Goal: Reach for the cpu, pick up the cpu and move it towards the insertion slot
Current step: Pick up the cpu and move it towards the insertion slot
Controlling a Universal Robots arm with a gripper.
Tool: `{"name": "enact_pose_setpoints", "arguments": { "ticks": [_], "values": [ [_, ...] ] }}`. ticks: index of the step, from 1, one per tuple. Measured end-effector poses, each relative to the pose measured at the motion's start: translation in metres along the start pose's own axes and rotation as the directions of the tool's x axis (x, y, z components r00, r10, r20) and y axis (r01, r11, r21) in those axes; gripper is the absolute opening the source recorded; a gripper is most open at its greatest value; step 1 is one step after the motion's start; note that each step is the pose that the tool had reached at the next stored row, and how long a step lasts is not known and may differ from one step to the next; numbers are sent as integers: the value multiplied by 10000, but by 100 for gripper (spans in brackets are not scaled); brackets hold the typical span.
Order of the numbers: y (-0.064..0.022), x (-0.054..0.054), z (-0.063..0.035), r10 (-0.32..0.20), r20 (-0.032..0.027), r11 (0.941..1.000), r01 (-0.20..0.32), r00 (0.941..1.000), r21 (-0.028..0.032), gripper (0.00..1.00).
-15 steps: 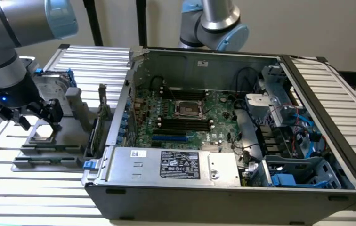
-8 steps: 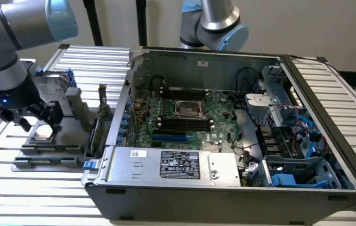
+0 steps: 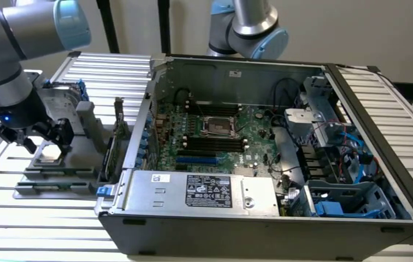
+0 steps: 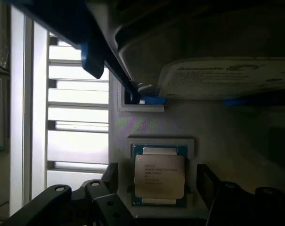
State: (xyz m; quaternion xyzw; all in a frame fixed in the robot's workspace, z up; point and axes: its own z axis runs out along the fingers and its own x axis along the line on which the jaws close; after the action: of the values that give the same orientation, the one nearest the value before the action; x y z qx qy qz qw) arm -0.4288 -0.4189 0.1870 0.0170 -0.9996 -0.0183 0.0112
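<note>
Gripper (image 4: 158, 182) fingers spread wide, cpu (image 4: 159, 175) lying flat between them, seated in grey tray (image 4: 217, 132).

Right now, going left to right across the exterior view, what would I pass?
First the black gripper, jaws open → small blue plastic latch → square silver-framed insertion slot on the green motherboard → blue plastic drive cage.
</note>
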Motion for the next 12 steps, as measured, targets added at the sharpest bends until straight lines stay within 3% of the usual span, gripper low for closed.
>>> {"name": "enact_pose_setpoints", "arguments": {
  "ticks": [12],
  "values": [
    [-5,-6,17,-3,1,10000,3,10000,0,76]
  ]
}}
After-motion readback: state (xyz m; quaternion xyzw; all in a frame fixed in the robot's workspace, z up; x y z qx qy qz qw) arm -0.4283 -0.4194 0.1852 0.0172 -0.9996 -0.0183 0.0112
